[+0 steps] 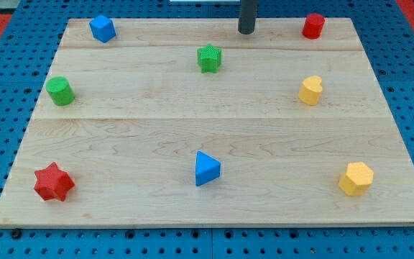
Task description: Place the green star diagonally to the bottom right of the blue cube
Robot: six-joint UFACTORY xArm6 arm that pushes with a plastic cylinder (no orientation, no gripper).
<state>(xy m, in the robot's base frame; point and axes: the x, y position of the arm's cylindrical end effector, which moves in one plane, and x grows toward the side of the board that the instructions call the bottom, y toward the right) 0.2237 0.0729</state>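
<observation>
The green star (pixel 209 58) lies on the wooden board near the view's top centre. The blue cube (pixel 102 29) sits at the view's top left corner of the board, well left of the star and slightly higher. My tip (pixel 246 32) is at the view's top, a little above and to the right of the green star, not touching it.
A green cylinder (pixel 60 91) is at the left. A red star (pixel 54 182) is at the bottom left. A blue triangular block (pixel 206 169) is at the bottom centre. A red cylinder (pixel 313 26) is at the top right. A yellow heart (pixel 310 91) and a yellow hexagon (pixel 356 178) are at the right.
</observation>
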